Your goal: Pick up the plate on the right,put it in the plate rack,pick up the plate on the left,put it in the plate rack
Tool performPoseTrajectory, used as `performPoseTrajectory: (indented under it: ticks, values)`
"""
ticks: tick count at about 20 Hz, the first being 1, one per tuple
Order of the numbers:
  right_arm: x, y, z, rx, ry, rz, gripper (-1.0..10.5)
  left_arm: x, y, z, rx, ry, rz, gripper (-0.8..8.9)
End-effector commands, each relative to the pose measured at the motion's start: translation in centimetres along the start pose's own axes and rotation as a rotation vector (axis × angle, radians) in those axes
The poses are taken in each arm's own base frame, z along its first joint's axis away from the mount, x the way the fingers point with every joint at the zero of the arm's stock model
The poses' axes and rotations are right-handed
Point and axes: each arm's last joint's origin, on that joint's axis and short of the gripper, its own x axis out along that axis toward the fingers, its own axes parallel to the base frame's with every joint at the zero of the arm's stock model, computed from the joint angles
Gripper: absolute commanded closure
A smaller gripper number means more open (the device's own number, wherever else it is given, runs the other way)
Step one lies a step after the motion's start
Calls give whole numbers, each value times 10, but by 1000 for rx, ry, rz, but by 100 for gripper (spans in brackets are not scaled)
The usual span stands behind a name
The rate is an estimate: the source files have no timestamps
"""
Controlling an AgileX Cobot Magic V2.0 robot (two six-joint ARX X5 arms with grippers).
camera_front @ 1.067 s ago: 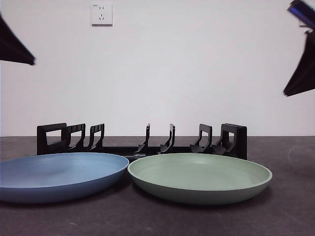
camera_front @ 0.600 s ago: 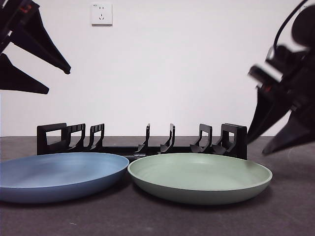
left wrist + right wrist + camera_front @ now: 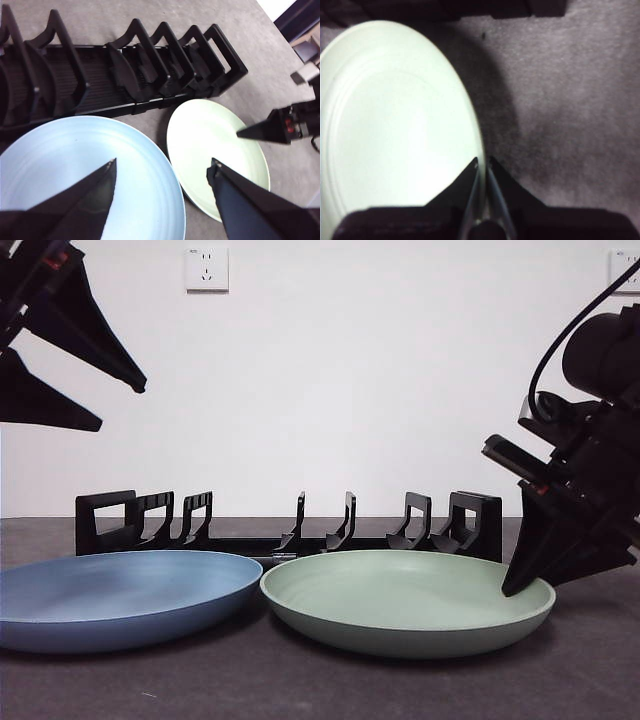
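The right hand (image 3: 520,585) is clenched on the green plate's (image 3: 400,595) thin rim; lifted, it could slip or knock the plate rack (image 3: 290,530). The left hand (image 3: 160,170) hangs spread apart.

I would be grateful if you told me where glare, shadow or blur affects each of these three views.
Front view: evenly lit and sharp, faint shadow under the green plate. Left wrist view: the blue plate is washed pale by glare. Right wrist view: soft overall, the green plate nearly white; a dark shadow lies on the table beside its rim, and the right gripper closes on that rim.
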Motion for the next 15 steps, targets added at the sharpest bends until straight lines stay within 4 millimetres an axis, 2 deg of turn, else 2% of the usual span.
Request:
performPoseTrajectory:
  ticks: [1, 4, 8, 11, 15]
  values:
    - [-10, 5, 1, 13, -23, 3, 959, 3, -11, 2, 204, 4, -85, 501]
    - [-29, 14, 0, 8, -46, 15, 959, 8, -43, 3, 460, 58, -172, 501]
    - [-53, 26, 0, 3, -38, 18, 959, 10, -103, -2, 768, 103, -205, 502]
    - [-67, 33, 1, -11, -36, 21, 959, 12, -140, -18, 919, 127, -240, 503]
    - [-77, 37, -1, -19, -38, 22, 959, 33, -164, -47, 1056, 222, -239, 503]
